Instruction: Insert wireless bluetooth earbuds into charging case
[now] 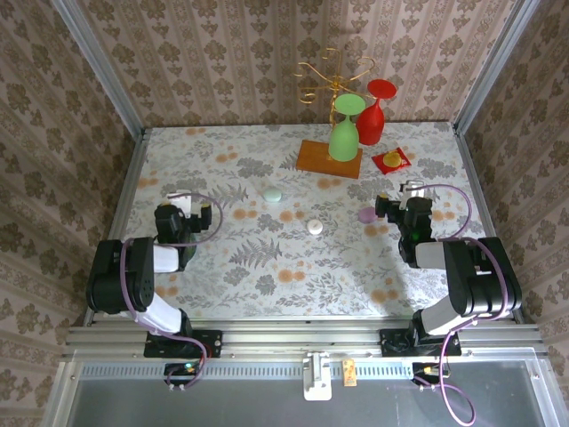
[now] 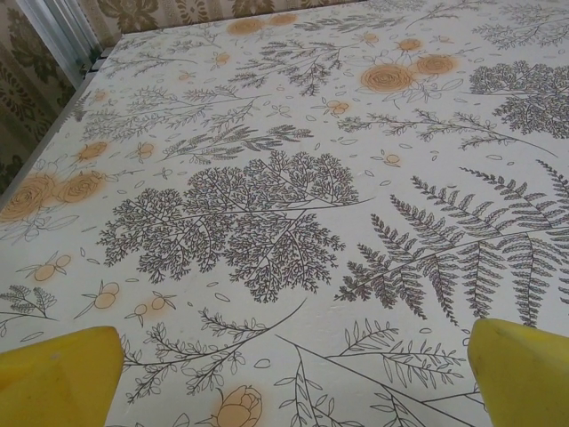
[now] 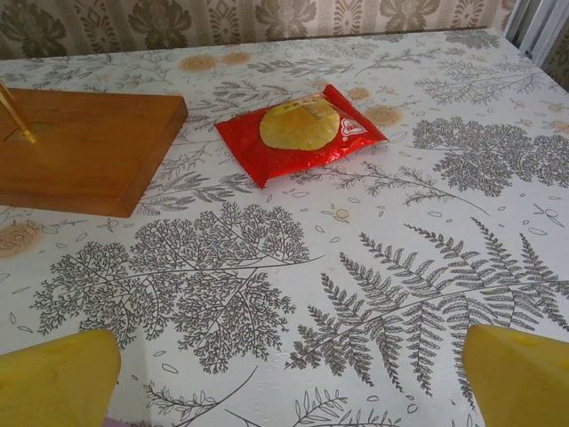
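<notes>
Opening step: both jaws gape empty over the table point(image 1: 222, 267).
The purple oval plastic case point(image 1: 366, 214) sits at 9 o'clock of your right jaws; the earbuds are too tiny to spot, so locate one first.

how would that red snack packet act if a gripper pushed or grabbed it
The red packet looks like thin glossy film lying flat, so it would probably slide on the tablecloth rather than roll or tip. Its crinkled edges suggest it is floppy and light; a pinch may crumple it. The sheen hints it could be slippery.
</notes>
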